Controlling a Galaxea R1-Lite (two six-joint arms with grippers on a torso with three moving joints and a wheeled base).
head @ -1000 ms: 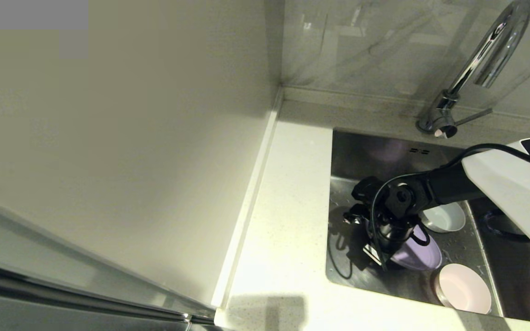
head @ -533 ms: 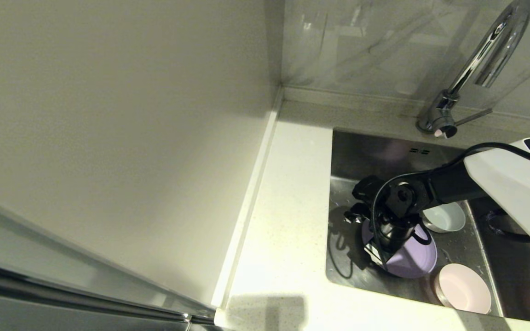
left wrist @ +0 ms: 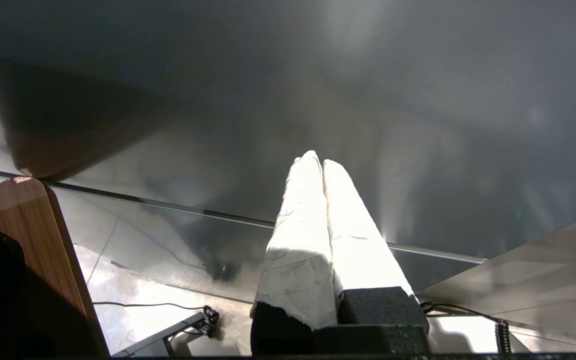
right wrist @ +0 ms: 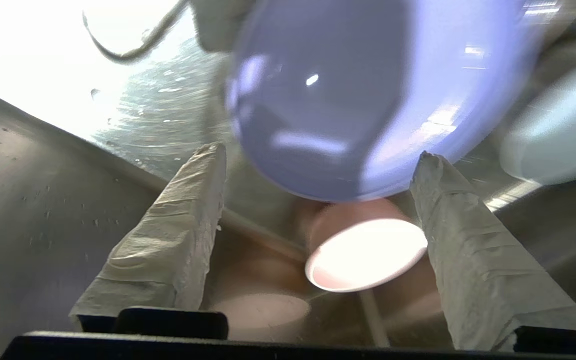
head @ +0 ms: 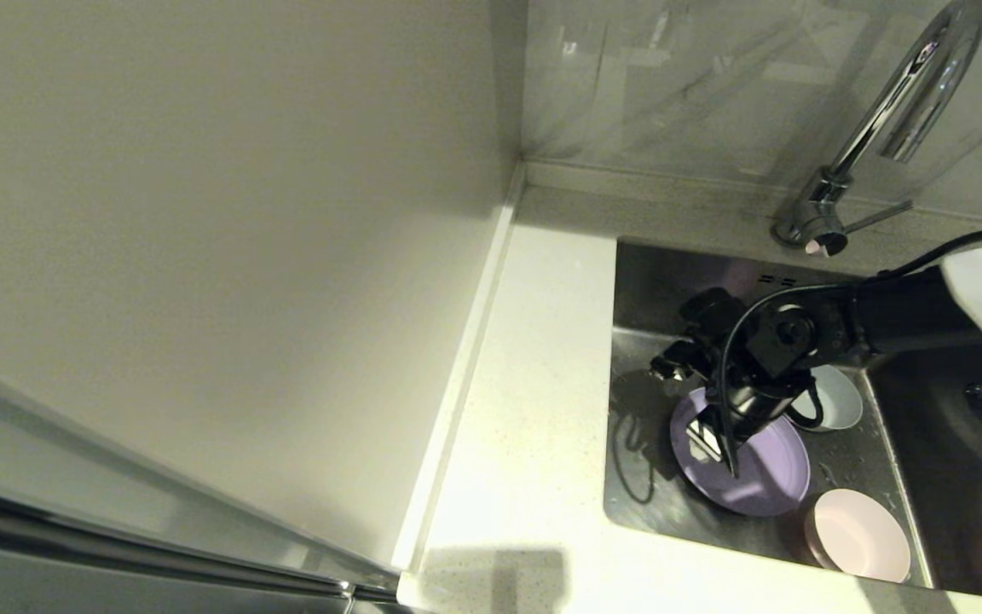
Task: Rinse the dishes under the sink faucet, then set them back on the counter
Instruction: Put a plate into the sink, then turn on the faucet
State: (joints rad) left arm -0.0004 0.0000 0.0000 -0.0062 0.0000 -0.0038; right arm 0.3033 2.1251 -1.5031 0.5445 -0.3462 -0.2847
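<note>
Three dishes lie in the steel sink (head: 678, 286). The lavender plate (head: 755, 477) (right wrist: 368, 90) rests flat on the sink floor. The pale pink bowl (head: 857, 535) (right wrist: 368, 255) sits at the front and the white bowl (head: 836, 399) (right wrist: 553, 125) behind the plate. My right gripper (head: 717, 448) (right wrist: 320, 154) hangs open just above the plate's left part, holding nothing, with both taped fingers (right wrist: 178, 240) apart. The chrome faucet (head: 883, 128) arches over the sink's back right. My left gripper (left wrist: 320, 165) is shut and empty, away from the sink and out of the head view.
The white counter (head: 534, 409) runs along the sink's left side, bounded by a raised edge strip (head: 457, 384) and a tall pale panel (head: 201, 256). The grey marbled wall (head: 670, 85) stands behind. My right forearm (head: 909, 320) crosses the sink from the right.
My right gripper has risen and drawn back toward the sink's rear, coming off the plate's left edge. The plate has slid a little left and now shows almost whole.
</note>
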